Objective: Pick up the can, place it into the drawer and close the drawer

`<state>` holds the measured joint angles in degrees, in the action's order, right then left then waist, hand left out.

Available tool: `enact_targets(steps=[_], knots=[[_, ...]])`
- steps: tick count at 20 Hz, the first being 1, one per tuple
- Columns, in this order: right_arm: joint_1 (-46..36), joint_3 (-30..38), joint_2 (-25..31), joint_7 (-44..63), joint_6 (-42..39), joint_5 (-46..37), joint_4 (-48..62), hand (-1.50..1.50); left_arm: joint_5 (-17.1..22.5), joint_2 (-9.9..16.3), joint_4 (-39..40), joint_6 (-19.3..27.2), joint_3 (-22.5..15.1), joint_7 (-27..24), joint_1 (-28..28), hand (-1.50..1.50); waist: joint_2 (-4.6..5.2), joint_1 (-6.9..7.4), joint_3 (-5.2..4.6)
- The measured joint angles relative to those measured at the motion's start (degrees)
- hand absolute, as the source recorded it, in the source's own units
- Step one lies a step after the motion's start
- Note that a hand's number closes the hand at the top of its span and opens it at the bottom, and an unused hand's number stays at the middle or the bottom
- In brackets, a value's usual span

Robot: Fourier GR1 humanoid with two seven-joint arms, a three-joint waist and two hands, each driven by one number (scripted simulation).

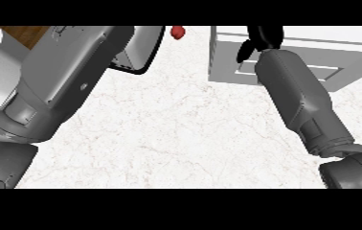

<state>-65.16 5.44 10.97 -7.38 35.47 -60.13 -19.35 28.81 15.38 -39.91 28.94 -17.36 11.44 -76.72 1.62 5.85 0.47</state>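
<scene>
The grey drawer unit (228, 56) stands at the counter's far right, and its closed front (332, 71) shows beside my right forearm. My right hand (264, 36) is black and hovers over the drawer's left part, cut off by the view's top edge. A small red object (178, 31) lies at the far edge, left of the drawer; only its lower part shows, and I cannot tell whether it is the can. No can shows in the hand. My left forearm (63, 75) rises along the left side, its hand out of view.
The white marbled counter (176, 128) spreads between the two forearms. A strip of brown wood (25, 32) shows at the far left corner behind the left arm.
</scene>
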Motion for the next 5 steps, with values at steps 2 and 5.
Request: enact_targets(steps=[2, 5], knots=[[-0.24, 1.08, -0.19, -2.39, -0.31, 1.27, 0.22, -1.5, -0.06, 0.57, -1.46, -0.07, -0.13, 0.46, 1.04, -1.5, 0.11, -0.16, 0.1], [-0.38, 2.56, 0.07, -5.03, -0.43, 2.6, 0.85, -1.5, 0.05, 1.81, -4.08, -0.63, -0.19, 0.9, 3.19, -1.5, 0.11, 0.06, 0.08]])
